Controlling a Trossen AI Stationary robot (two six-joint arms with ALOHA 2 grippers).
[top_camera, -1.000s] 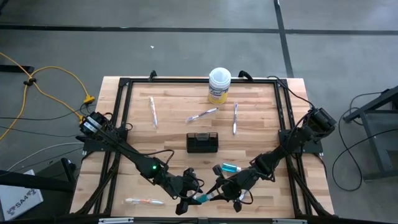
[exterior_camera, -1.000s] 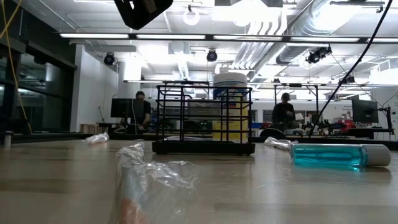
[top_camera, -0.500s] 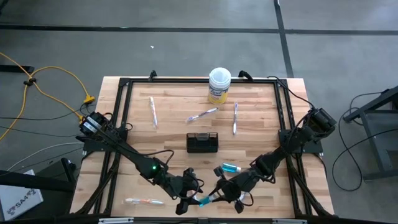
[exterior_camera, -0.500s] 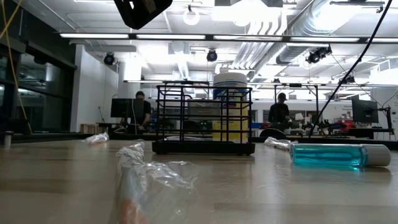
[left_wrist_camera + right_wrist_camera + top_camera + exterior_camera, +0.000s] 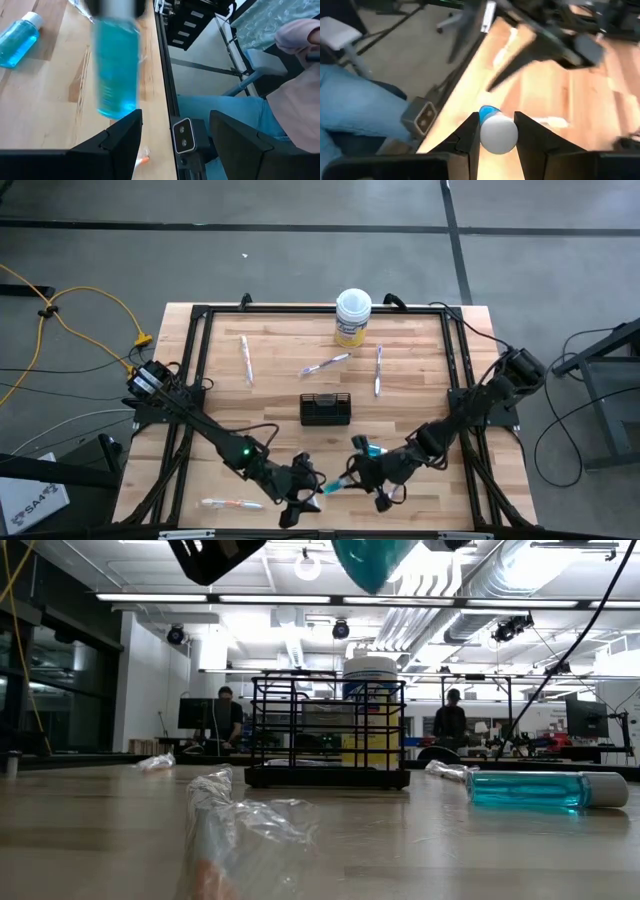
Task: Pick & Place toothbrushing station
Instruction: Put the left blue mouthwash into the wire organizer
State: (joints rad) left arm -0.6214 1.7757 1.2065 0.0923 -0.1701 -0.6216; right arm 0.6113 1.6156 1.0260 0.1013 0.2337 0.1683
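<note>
This is a robotics lab or workshop. Exposed ceiling ducts (image 5: pixel 470 575) and strip lights hang over benches with monitors (image 5: pixel 586 718), where people (image 5: pixel 450 722) work. A wooden worktop (image 5: pixel 280 395) stands on bare concrete floor (image 5: pixel 300 260).

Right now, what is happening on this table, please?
The right gripper holds one teal tube lifted above the table's front edge, by its white cap. The left gripper hovers open just beside it. The black mesh holder stands at the centre, and the second teal tube lies on the wood.
</note>
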